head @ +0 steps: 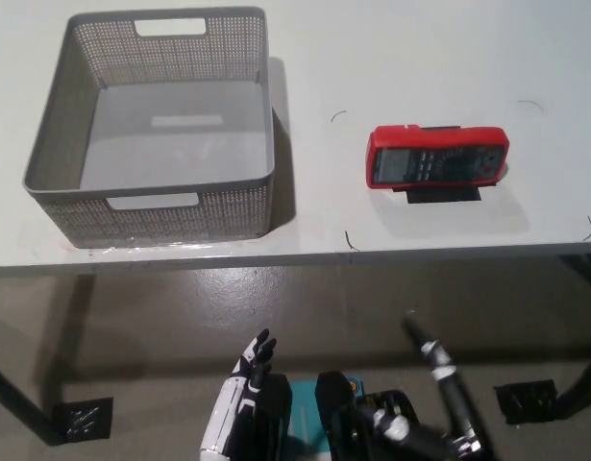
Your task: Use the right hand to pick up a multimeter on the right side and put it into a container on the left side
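A red multimeter with a dark face lies flat on the right part of the white table, propped on its black stand. A grey perforated basket with handle slots stands on the left part and has nothing in it. My black right hand hangs low below the table's front edge, well short of the multimeter, open and holding nothing. My white left hand rests at the bottom, below the basket, fingers stretched out and holding nothing.
The table's front edge runs across the middle of the picture, with brown floor below it. Black table feet stand on the floor at both sides. Thin pen marks dot the tabletop around the multimeter.
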Motion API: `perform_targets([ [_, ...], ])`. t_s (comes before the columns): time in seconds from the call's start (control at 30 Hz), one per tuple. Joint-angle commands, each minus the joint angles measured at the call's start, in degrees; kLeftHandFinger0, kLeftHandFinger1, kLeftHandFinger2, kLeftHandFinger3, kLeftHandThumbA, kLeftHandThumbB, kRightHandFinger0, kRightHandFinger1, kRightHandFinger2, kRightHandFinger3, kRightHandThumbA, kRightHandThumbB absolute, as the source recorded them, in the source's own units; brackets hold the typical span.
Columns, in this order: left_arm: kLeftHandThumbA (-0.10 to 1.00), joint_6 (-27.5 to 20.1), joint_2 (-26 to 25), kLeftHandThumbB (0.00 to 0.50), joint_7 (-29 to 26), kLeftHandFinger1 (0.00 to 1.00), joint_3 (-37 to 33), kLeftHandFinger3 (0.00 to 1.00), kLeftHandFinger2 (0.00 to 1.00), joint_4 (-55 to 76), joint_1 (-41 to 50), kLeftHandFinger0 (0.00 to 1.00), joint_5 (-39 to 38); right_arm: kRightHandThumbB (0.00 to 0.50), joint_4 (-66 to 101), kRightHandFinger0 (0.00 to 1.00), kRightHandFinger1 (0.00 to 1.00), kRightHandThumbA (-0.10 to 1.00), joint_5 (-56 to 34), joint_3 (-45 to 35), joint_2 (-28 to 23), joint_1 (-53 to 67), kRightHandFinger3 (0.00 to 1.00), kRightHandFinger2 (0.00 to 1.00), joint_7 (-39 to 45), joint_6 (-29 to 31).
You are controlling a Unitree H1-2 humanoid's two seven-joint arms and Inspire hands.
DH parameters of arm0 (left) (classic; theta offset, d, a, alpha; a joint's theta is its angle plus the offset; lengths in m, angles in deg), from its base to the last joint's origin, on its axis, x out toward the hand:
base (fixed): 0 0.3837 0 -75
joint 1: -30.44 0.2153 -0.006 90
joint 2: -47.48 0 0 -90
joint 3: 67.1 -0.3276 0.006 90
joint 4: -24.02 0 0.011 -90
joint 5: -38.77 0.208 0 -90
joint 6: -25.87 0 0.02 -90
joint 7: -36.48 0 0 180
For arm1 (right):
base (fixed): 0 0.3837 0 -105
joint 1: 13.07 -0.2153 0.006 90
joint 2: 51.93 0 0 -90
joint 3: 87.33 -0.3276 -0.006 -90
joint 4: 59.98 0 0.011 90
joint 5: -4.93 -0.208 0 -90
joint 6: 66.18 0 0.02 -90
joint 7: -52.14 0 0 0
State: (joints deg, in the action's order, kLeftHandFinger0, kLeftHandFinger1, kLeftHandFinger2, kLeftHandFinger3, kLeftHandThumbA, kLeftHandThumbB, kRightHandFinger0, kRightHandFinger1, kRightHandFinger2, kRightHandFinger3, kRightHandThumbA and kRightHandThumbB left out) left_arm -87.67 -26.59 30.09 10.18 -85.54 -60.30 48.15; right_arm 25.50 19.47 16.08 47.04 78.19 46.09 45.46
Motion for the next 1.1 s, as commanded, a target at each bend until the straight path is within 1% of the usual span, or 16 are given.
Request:
perform_targets([
  [0.0,1.0,-3.4,-0.7,0.482,-2.7,1.0,-0.8,1.0,1.0,0.9,-0.9,1.0,0.5,0.388,11.9,1.0,1.0,1.0,2.6,-2.4,-4.9,-2.2,1.0,1.0,4.5,-5.0],
  [0.03,1.0,-3.4,-0.7,0.49,-2.8,1.0,-0.9,1.0,1.0,0.8,-1.0,1.0,0.7,0.394,19.0,1.0,1.0,1.0,4.6,-3.3,-8.5,-3.3,1.0,1.0,8.8,-12.0],
  [0.2,1.0,-3.4,-0.7,0.499,-2.6,1.0,-0.9,1.0,1.0,0.7,-1.0,1.0,0.4,0.424,32.1,1.0,1.0,1.0,16.2,-4.9,-17.9,-8.8,1.0,1.0,20.5,-25.5],
  [0.23,1.0,-3.4,-0.7,0.5,-2.5,1.0,-1.0,1.0,1.0,0.7,-0.9,1.0,0.2,0.413,35.2,1.0,1.0,1.0,16.8,-5.4,-20.6,-11.9,1.0,1.0,24.5,-29.9],
  [0.27,1.0,-3.4,-0.7,0.5,-2.4,1.0,-0.9,1.0,1.0,0.6,-1.0,1.0,0.1,0.411,36.2,1.0,1.0,1.0,17.0,-5.4,-21.6,-13.1,1.0,1.0,25.8,-31.6],
  [0.37,1.0,-3.4,-0.8,0.5,-2.4,1.0,-0.8,1.0,1.0,0.5,-0.7,1.0,0.0,0.355,39.5,1.0,1.0,1.0,13.7,-5.1,-27.5,-22.0,1.0,1.0,32.8,-42.1],
  [0.43,1.0,-3.4,-1.0,0.497,-2.5,1.0,-0.9,1.0,1.0,0.6,-0.8,1.0,0.2,0.348,39.9,1.0,1.0,1.0,12.9,-4.4,-30.2,-27.9,1.0,1.0,36.0,-47.4],
  [0.5,1.0,-3.4,-1.0,0.498,-2.5,1.0,-0.7,1.0,1.0,0.4,-1.0,1.0,0.2,0.347,38.2,1.0,1.0,1.0,13.0,-5.5,-30.9,-33.2,1.0,1.0,39.3,-48.6],
  [0.57,1.0,-3.4,-1.0,0.5,-2.6,1.0,-0.7,1.0,1.0,0.4,-1.0,1.0,0.3,0.374,35.2,1.0,1.0,1.0,13.8,-5.5,-31.0,-37.6,1.0,1.0,41.4,-48.6],
  [0.67,1.0,-3.4,-1.1,0.5,-2.4,1.0,-0.7,1.0,1.0,0.5,-0.5,1.0,0.2,0.378,29.5,1.0,1.0,1.0,15.0,-4.7,-31.2,-43.9,1.0,1.0,45.1,-48.6],
  [0.77,1.0,-3.4,-1.1,0.5,-2.3,1.0,-1.0,1.0,1.0,0.2,-0.5,1.0,0.3,0.433,21.2,1.0,1.0,1.0,15.6,-2.0,-31.5,-50.9,1.0,1.0,46.1,-48.6],
  [0.87,1.0,-3.4,-1.1,0.5,-2.3,1.0,-1.0,1.0,1.0,0.2,-0.4,1.0,0.2,0.436,15.7,1.0,1.0,1.0,16.4,-0.2,-31.1,-55.3,1.0,1.0,48.1,-48.6],
  [0.9,1.0,-3.4,-1.1,0.5,-2.2,1.0,-1.0,1.0,1.0,0.2,-0.4,1.0,0.2,0.394,12.3,1.0,1.0,1.0,17.3,1.1,-30.9,-57.9,1.0,1.0,49.5,-48.6],
  [0.93,1.0,-3.4,-1.1,0.5,-2.2,1.0,-1.1,1.0,1.0,0.2,-0.4,1.0,0.1,0.442,9.5,1.0,1.0,1.0,18.0,2.7,-30.9,-60.1,1.0,1.0,49.9,-48.6],
  [0.97,1.0,-3.4,-1.1,0.5,-2.3,1.0,-1.1,1.0,1.0,0.1,-0.3,1.0,0.1,0.463,5.7,1.0,1.0,1.0,18.7,4.4,-30.6,-62.6,1.0,1.0,50.1,-48.6],
  [1.07,1.0,-3.4,-1.0,0.5,-2.0,1.0,-1.1,1.0,1.0,0.1,-0.2,1.0,-0.2,0.472,-4.4,1.0,1.0,1.0,17.6,7.7,-29.0,-68.2,1.0,1.0,49.4,-48.5],
])
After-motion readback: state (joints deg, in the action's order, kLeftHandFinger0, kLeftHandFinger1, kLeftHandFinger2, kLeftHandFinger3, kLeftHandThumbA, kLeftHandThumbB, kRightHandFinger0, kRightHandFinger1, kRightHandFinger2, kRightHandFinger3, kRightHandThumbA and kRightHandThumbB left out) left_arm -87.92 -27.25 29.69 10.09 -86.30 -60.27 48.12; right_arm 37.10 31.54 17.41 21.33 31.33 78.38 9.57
